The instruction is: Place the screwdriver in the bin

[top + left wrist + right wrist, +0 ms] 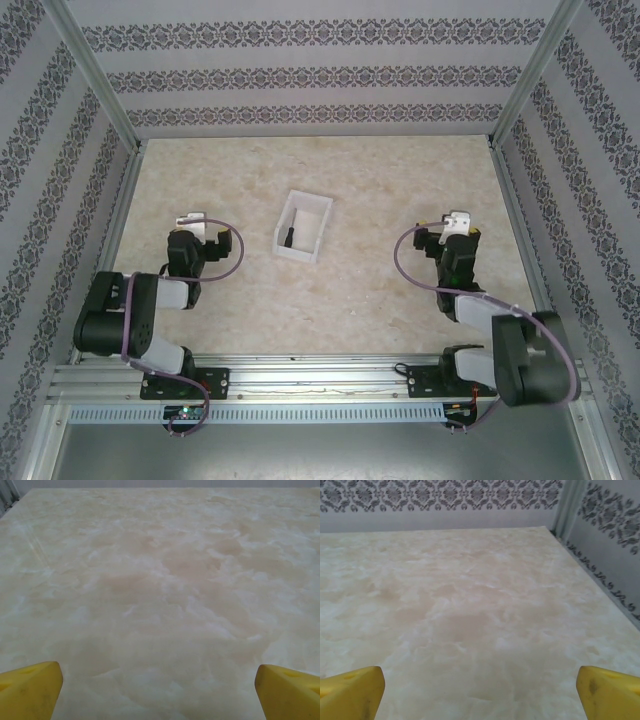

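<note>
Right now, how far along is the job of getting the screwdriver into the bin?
Done, by the look of it: the screwdriver lies inside the bin mid-table. Nothing is in hand: the left gripper and right gripper are both open over bare table, one on either side of the bin and apart from it. Nothing of the task appears to be left.

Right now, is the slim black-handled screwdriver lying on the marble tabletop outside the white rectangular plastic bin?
No, the top view shows the screwdriver inside the bin, near its left wall.
</note>
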You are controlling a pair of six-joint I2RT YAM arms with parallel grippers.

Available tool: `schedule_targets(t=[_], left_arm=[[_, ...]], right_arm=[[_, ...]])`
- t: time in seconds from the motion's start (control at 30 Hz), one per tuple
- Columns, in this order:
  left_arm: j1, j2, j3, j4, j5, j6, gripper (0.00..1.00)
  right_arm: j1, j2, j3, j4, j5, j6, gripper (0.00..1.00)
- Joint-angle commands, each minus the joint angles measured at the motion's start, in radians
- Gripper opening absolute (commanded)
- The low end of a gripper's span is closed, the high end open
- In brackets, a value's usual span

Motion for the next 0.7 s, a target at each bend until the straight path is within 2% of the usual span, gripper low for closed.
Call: schedule_targets(t=[0.0, 0.07, 0.13, 0.23, 0.3, 0.37, 0.57, 0.67], left_arm=[[0.018, 0.067, -0.027, 0.234, -0.022, -0.013, 0.99], [0.020, 0.040, -0.013, 0.156, -0.011, -0.014, 0.99], [0.019, 0.057, -0.007, 0.177, -0.015, -0.015, 0.99], [0.020, 0.053, 0.023, 0.113, 0.008, -0.005, 0.99], [0.019, 0.047, 0.050, 0.052, 0.006, -0.006, 0.99], [0.018, 0.052, 0.049, 0.061, 0.009, -0.003, 0.99], [0.019, 0.051, 0.048, 0.062, 0.013, -0.003, 0.99], [0.019, 0.050, 0.049, 0.059, 0.018, -0.001, 0.99]], right_arm=[[-0.018, 0.120, -0.002, 0.226, -0.090, -0.011, 0.98], [-0.021, 0.204, -0.008, 0.313, -0.101, -0.009, 0.98], [-0.023, 0.277, 0.017, 0.363, -0.094, -0.002, 0.98], [-0.031, 0.234, 0.083, 0.151, -0.064, 0.020, 0.98], [-0.030, 0.265, 0.078, 0.232, -0.064, 0.018, 0.98], [-0.026, 0.247, 0.083, 0.186, -0.062, 0.013, 0.98], [-0.024, 0.260, 0.083, 0.199, -0.077, 0.002, 0.98], [-0.023, 0.259, 0.113, 0.179, -0.131, -0.015, 0.98]])
